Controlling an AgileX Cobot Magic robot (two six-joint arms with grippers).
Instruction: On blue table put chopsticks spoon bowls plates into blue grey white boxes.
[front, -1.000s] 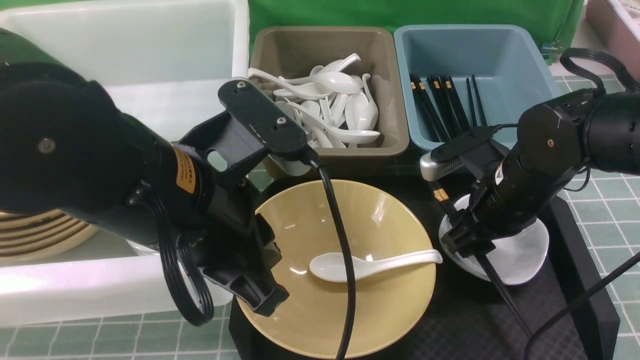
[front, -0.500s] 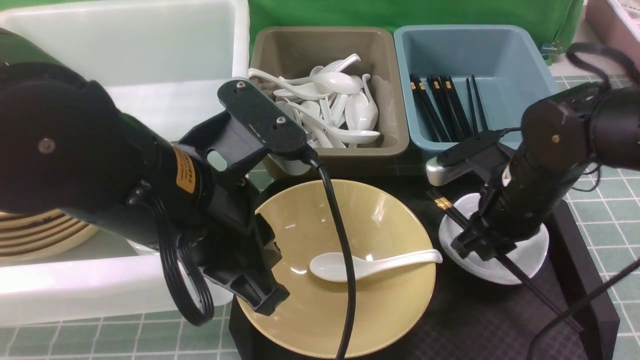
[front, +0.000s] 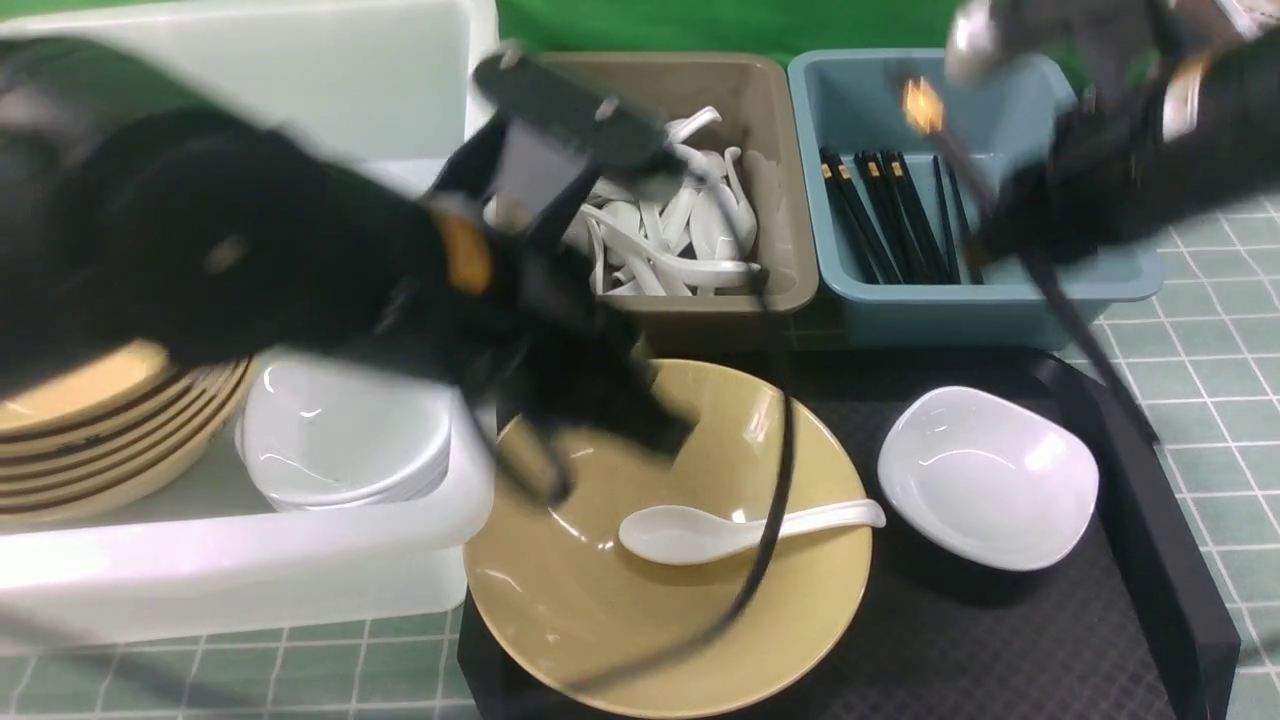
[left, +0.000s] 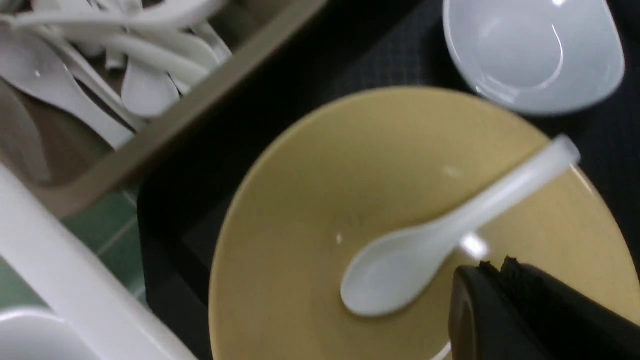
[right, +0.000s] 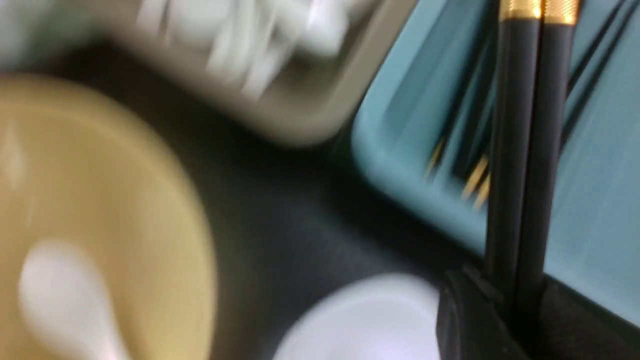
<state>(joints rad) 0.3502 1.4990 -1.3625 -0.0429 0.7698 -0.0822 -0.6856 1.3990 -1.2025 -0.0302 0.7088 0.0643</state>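
My right gripper (front: 1000, 245) is shut on a pair of black chopsticks (front: 1080, 340) and holds them tilted in the air over the front of the blue box (front: 1000, 300). The right wrist view shows the two sticks (right: 525, 125) clamped between the jaws (right: 515, 295). More chopsticks (front: 880, 215) lie inside the blue box. My left gripper (front: 650, 425) is shut and empty, over the far rim of the tan bowl (front: 600, 620). A white spoon (front: 740, 525) lies in that bowl, close to the gripper tips (left: 495, 265). A white plate (front: 990, 480) sits beside the bowl.
Bowl and plate rest on a black tray (front: 1000, 650) on the blue table (front: 1230, 350). The grey box (front: 780, 200) holds several spoons. The white box (front: 200, 580) holds stacked tan bowls (front: 100, 430) and white plates (front: 345, 435).
My right gripper has lifted the chopsticks off the white plate and carried them up over the blue box. My left arm has risen and swung away, uncovering the white box's contents.
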